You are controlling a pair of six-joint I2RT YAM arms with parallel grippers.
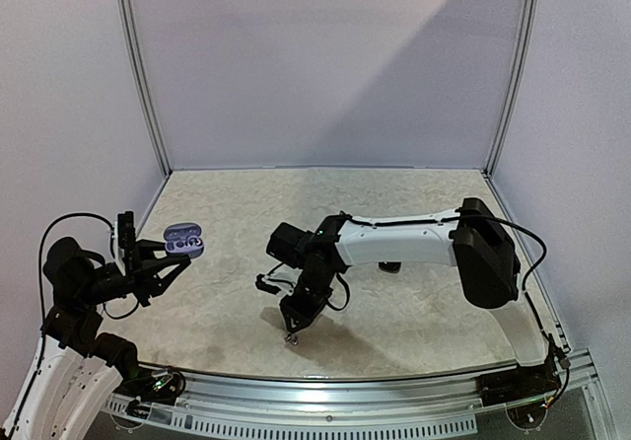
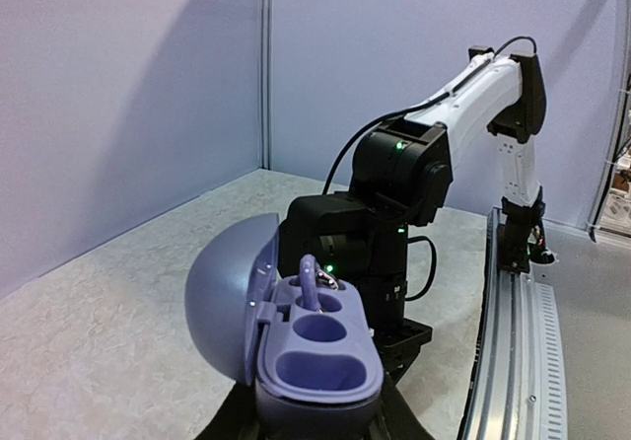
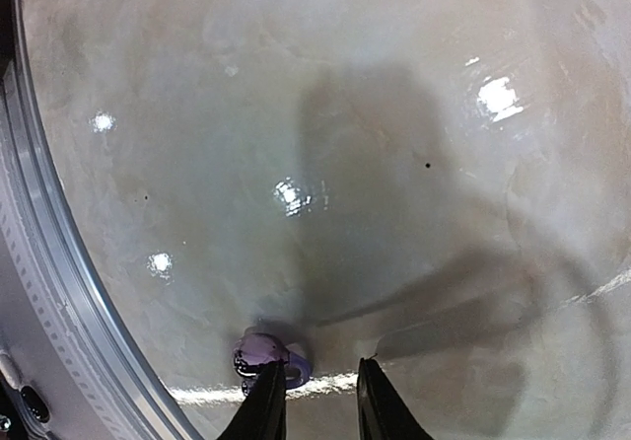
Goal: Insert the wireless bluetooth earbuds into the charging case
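The purple charging case (image 2: 325,371) is held up off the table with its lid (image 2: 232,307) swung open to the back. My left gripper (image 2: 315,422) is shut on the case's base. In the top view the case (image 1: 183,240) sits at the far left. One purple earbud (image 2: 311,282) stands in the far pocket with its hook sticking up; the near pockets are empty. A second purple earbud (image 3: 258,351) lies on the table. My right gripper (image 3: 323,381) points down at the table, jaws apart with nothing between them. Its left fingertip (image 3: 268,386) is right beside that earbud.
The right arm (image 2: 414,183) reaches across the middle of the table (image 1: 414,302), to the right of the case. An aluminium rail (image 3: 59,292) runs along the near edge, close to the loose earbud. A small dark object (image 1: 391,266) shows under the right arm.
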